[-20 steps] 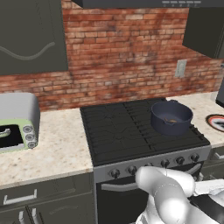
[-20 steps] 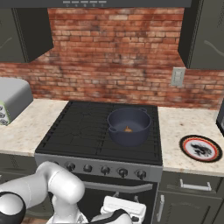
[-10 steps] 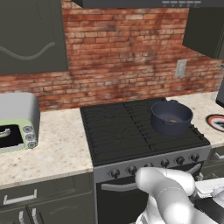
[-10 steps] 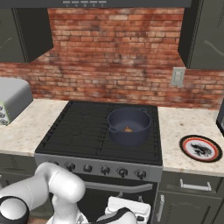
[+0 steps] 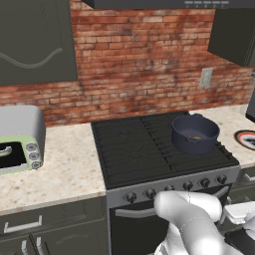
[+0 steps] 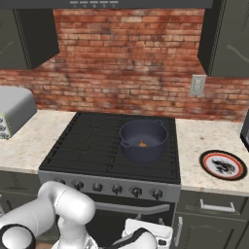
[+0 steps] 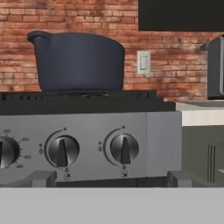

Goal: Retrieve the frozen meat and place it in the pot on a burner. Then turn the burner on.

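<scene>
Your meat (image 6: 142, 143) already lies in the pot (image 6: 144, 140), so your spread claw (image 7: 109, 186) faces the knobs (image 7: 124, 148) below that pot.

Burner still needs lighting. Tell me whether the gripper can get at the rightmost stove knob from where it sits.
Probably yes. The open gripper faces the rightmost knob squarely on the front panel below the pot, with nothing between them.

Stove knobs (image 7: 124, 148) apparently unobstructed in front, pot (image 7: 78, 61) above on right burner — left burners (image 5: 129, 144) free
</scene>
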{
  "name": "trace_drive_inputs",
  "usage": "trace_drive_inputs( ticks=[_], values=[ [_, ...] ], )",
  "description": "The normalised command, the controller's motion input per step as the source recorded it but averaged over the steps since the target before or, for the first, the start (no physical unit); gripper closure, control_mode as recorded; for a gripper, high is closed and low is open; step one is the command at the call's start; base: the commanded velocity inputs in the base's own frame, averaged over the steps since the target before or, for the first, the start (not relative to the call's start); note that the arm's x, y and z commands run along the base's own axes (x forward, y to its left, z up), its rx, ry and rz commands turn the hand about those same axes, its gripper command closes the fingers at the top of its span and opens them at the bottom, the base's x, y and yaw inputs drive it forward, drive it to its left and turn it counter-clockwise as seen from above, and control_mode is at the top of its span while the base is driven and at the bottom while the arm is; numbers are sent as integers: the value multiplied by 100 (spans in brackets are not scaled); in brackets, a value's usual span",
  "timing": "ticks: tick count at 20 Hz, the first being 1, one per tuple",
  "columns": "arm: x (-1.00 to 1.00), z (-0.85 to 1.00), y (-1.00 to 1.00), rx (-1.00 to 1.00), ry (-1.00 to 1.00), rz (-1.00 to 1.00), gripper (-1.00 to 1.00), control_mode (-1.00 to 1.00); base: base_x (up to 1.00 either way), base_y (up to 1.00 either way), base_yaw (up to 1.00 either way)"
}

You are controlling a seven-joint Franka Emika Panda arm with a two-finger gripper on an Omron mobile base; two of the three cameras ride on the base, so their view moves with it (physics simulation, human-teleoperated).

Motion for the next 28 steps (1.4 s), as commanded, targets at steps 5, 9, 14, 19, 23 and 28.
trace_drive_inputs(
  ticks=[5,9,14,19,23,28],
  values=[
    [28,0,-3,0,1,0,-100,-100,0,0,0],
    [32,0,-9,0,0,0,-100,-100,0,0,0],
    [19,0,-7,0,0,0,-100,-100,0,0,0],
    [11,-2,-7,0,0,0,-100,-100,0,0,0],
    [10,-11,-4,0,0,0,-100,-100,0,0,0],
    [7,-9,0,0,0,0,-100,-100,0,0,0]
  ],
)
